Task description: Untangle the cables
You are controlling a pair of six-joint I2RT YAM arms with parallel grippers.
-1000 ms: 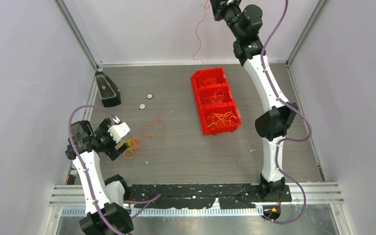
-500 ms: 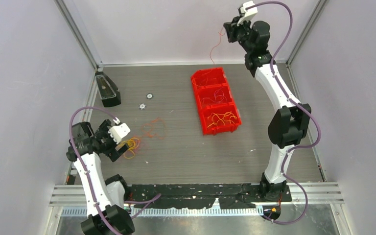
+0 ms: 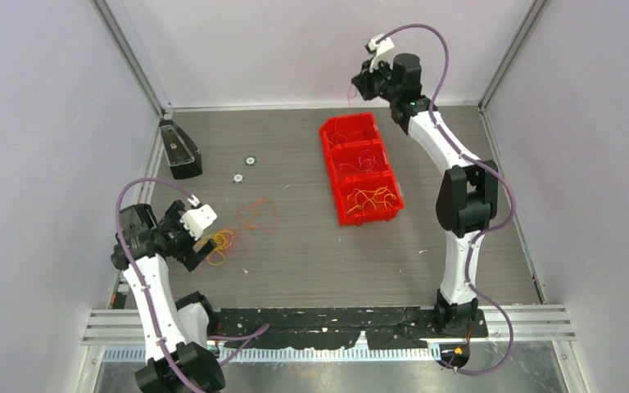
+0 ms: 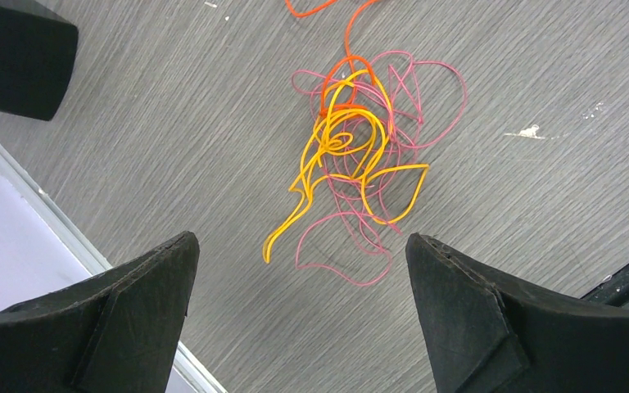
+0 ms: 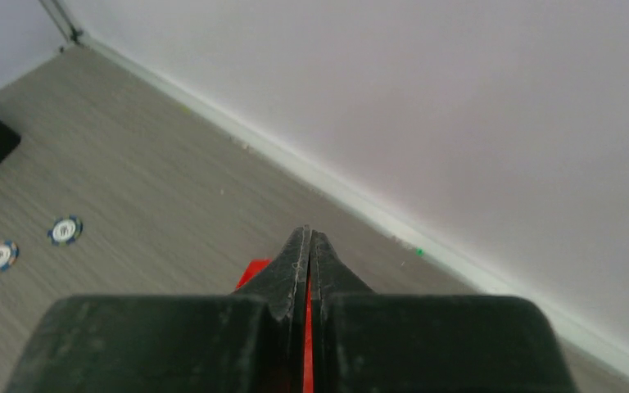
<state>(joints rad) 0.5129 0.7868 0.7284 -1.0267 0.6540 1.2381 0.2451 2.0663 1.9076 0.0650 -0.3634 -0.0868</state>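
Your right gripper [image 3: 360, 84] hung at the top of the overhead frame, just past the far end of the red bin [image 3: 325, 135]. Its jaws were pressed flat together, and they seemed to pinch a thin red-orange strand [image 3: 350, 93], of which only a short, faint bit showed. I judged you were about to drop it, so you needed to bring the tip down over the far compartment until the thread hung inside the walls, then part the jaws. Released from that height, so light a thread could drift onto the rim. Your left gripper [image 4: 300, 241] hovered with its fingers spread wide and nothing between them. Directly under it was the tangle [image 4: 352, 164], lying flat on the table in the lower left of the overhead frame. For the next pull, the yellow strand [image 4: 291, 221] trailing toward the lower left of the wrist view looked like the cleanest hold, since it stood apart from the rest there. The knot itself was small and loose. Yellow loops coiled at its centre, pink strands [image 4: 434, 98] fanned around and beneath them, and an orange strand [image 4: 348, 49] arched over the top and ran out of the frame. All were hair-thin, so you needed to close slowly on one alone.
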